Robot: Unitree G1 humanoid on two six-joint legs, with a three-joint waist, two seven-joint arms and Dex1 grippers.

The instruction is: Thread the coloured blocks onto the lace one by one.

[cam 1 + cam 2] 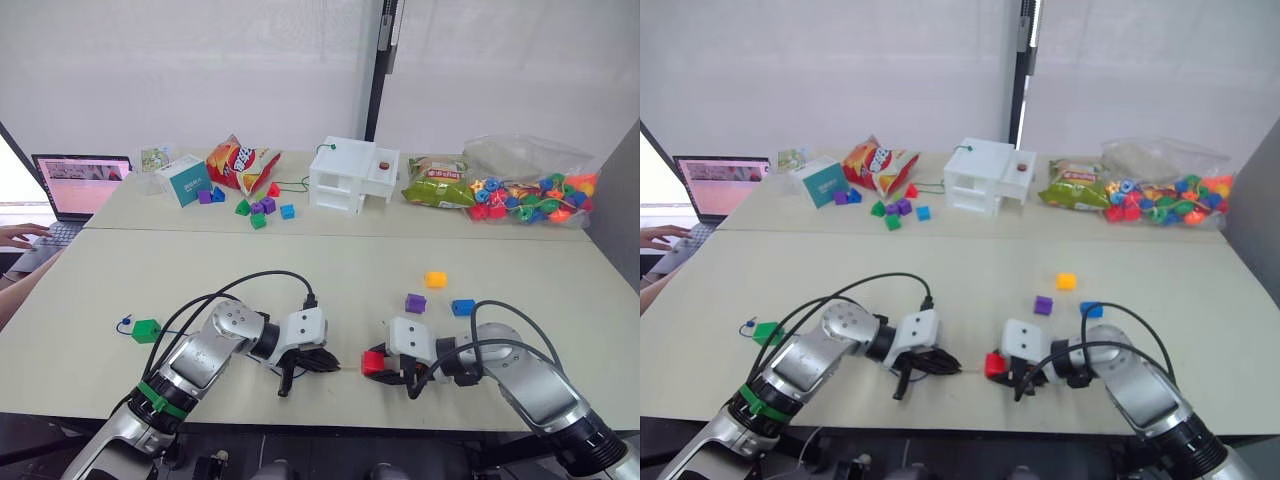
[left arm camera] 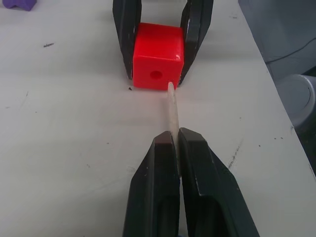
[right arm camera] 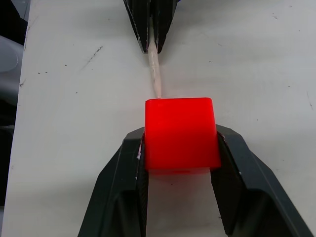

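Table point(image 1: 330, 262) pale beige before white blinds, laptop point(image 1: 78, 186) at its far left.

From the head I count three loose blocks in front: yellow point(image 1: 435, 279), purple point(image 1: 415, 303), blue point(image 1: 462, 307); a clear bag point(image 1: 528, 180) holds multicolour beads. From the left wrist, my left gripper point(image 2: 176, 143) pinches the lace point(image 2: 172, 106), its tip touching red's face beside the hole. From the right wrist, my right gripper point(image 3: 179, 148) clamps red.

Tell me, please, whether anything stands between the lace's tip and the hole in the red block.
Nothing visible does. The left gripper pinches the lace's pale tip, which ends at the face of the red block held by the right gripper, just beside the hole rather than in it.
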